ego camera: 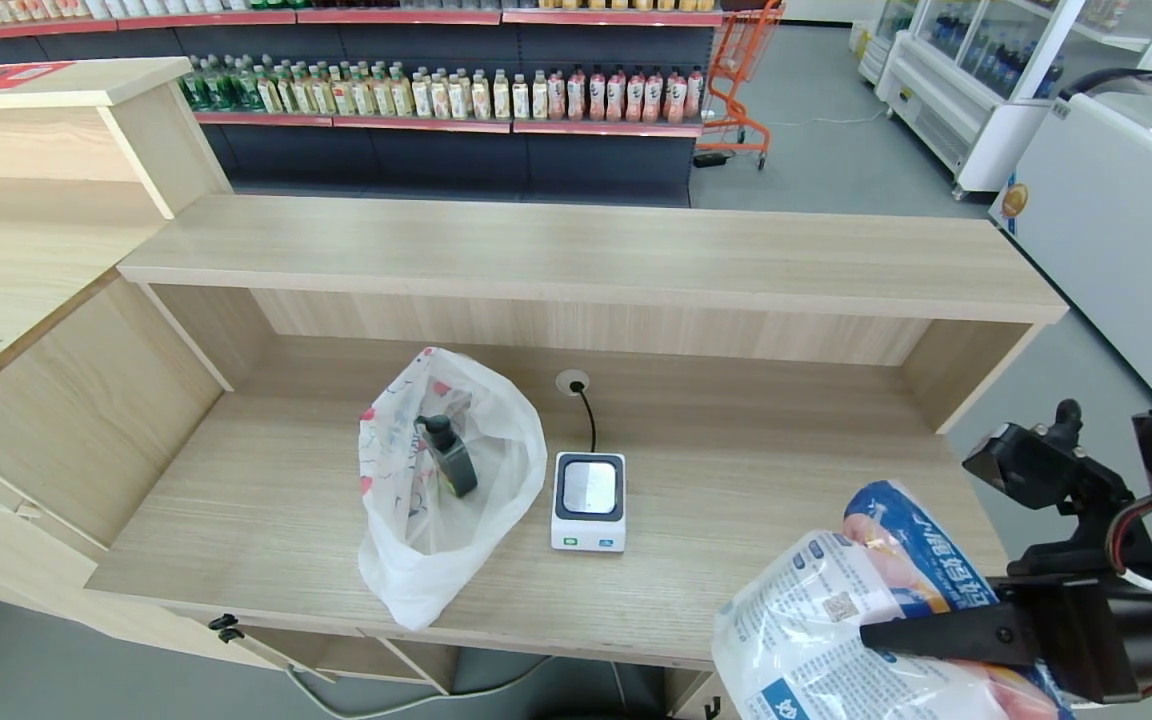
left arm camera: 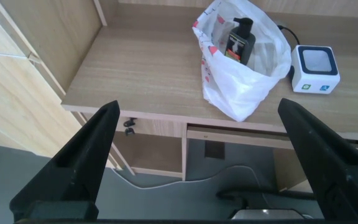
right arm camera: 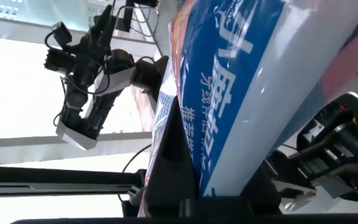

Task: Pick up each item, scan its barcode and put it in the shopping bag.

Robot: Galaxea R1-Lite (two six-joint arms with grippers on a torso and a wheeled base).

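The right arm [ego camera: 1116, 610], at 4 o'clock in the head view, is matte black throughout and built of blocky, hard-edged housings. Its right end effector [ego camera: 896, 635] carries a flat, wedge-shaped black finger [ego camera: 946, 632] that tapers to a blunt tip. At about 1 o'clock from that finger sits an angular black camera module [ego camera: 1026, 465] on a bracket, topped by a small round knob [ego camera: 1068, 410]. A thin red cable [ego camera: 1116, 530] arcs beside the bracket, and a white cable [ego camera: 1151, 583] runs below it into the housing. The left end effector [left arm camera: 199, 109] has two long matte-black fingers [left arm camera: 79, 162], broad at the base, bevelled along the edges and narrowing to squared tips.
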